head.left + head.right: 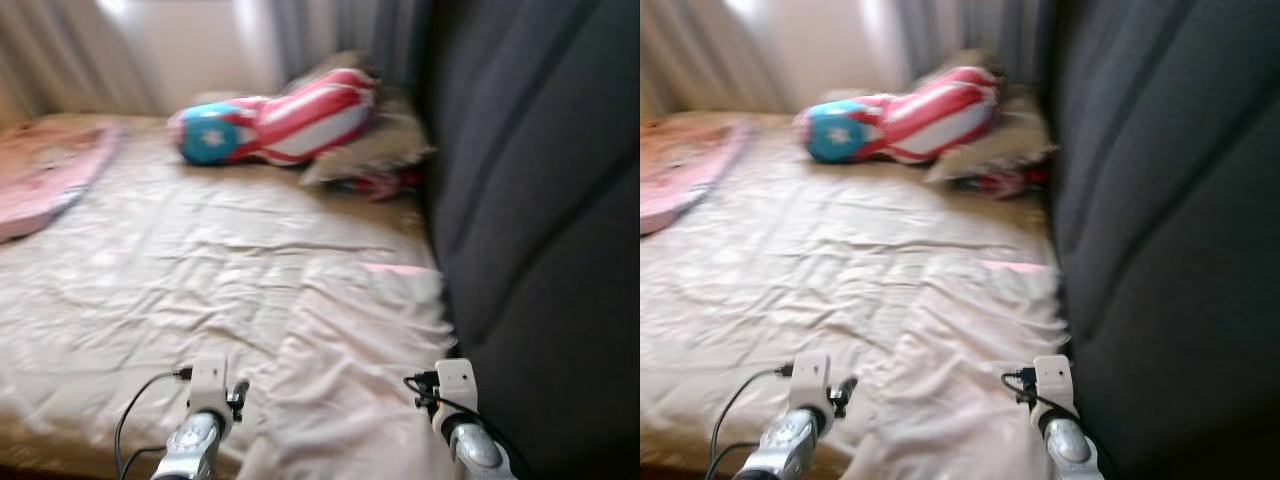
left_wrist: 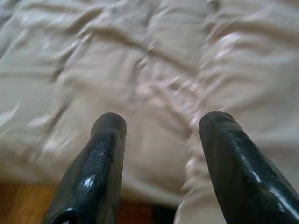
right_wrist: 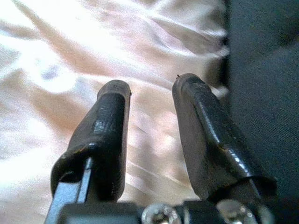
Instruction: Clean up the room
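on the rumpled bed (image 1: 200, 280), one striped pillow (image 1: 275, 125), one pink blanket (image 1: 45, 175)

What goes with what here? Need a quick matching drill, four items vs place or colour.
Items:
1. star-and-stripes cushion
2. pink blanket
3. dark headboard
4. left claw

Descriptions:
A. along the robot's right side of the bed
B. open over the wrinkled sheet
C. far end of the bed, red, white and blue
D. far left of the bed

Pairs: 1-C, 2-D, 3-A, 4-B
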You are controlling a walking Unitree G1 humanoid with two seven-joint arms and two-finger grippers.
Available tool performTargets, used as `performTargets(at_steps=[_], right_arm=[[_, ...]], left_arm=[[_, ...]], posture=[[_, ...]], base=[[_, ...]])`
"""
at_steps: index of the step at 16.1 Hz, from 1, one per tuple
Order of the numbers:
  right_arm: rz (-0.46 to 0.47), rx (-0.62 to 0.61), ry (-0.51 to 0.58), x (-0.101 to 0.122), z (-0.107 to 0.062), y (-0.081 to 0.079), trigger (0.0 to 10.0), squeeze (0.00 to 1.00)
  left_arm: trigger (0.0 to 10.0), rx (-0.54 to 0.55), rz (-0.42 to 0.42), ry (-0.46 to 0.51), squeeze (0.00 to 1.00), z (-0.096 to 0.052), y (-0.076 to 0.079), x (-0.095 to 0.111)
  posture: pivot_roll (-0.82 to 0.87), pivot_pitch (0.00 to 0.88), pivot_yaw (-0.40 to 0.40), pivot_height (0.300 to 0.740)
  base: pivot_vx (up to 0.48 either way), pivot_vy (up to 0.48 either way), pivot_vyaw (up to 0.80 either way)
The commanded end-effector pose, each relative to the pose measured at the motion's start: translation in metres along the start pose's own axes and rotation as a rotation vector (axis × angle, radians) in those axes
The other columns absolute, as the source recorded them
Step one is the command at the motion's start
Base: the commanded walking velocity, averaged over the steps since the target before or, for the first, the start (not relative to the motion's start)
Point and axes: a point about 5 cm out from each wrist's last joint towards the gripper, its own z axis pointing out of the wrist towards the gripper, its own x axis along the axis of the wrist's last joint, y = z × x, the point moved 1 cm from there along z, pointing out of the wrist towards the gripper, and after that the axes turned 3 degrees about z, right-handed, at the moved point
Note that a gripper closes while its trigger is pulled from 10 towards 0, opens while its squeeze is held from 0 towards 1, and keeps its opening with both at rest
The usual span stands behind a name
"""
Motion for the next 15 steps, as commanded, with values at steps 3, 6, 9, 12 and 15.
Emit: performTargets(at_steps=[3, 6, 9, 12, 15], right_arm=[[0.018, -0.011, 0.006, 0.001, 0.000, 0.001, 10.0, 0.00], [0.013, -0.008, 0.005, 0.002, 0.001, 0.000, 10.0, 0.00], [0.014, -0.013, 0.004, 0.003, 0.002, 0.000, 10.0, 0.00], [0.010, -0.018, 0.000, 0.003, 0.002, 0.001, 10.0, 0.00], [0.011, -0.024, 0.004, 0.004, 0.003, 0.002, 10.0, 0.00]], left_arm=[[10.0, 0.017, -0.008, -0.043, 0.00, -0.003, -0.012, -0.010], [10.0, 0.017, -0.011, -0.068, 0.00, -0.005, -0.012, -0.017], [10.0, 0.017, -0.013, -0.091, 0.00, -0.008, -0.017, -0.024], [10.0, 0.031, -0.017, -0.112, 0.00, -0.011, -0.029, -0.030], [10.0, 0.038, -0.022, -0.129, 0.00, -0.014, -0.035, -0.035]], posture=[[-0.02, 0.000, 0.030, 0.740], [-0.02, 0.000, 0.034, 0.740], [-0.02, 0.000, 0.036, 0.740], [-0.02, 0.000, 0.035, 0.740], [-0.02, 0.000, 0.036, 0.740]], base=[[0.000, 0.291, 0.00], [0.000, 0.319, 0.00], [0.000, 0.325, 0.00], [0.000, 0.324, 0.00], [0.000, 0.324, 0.00]])
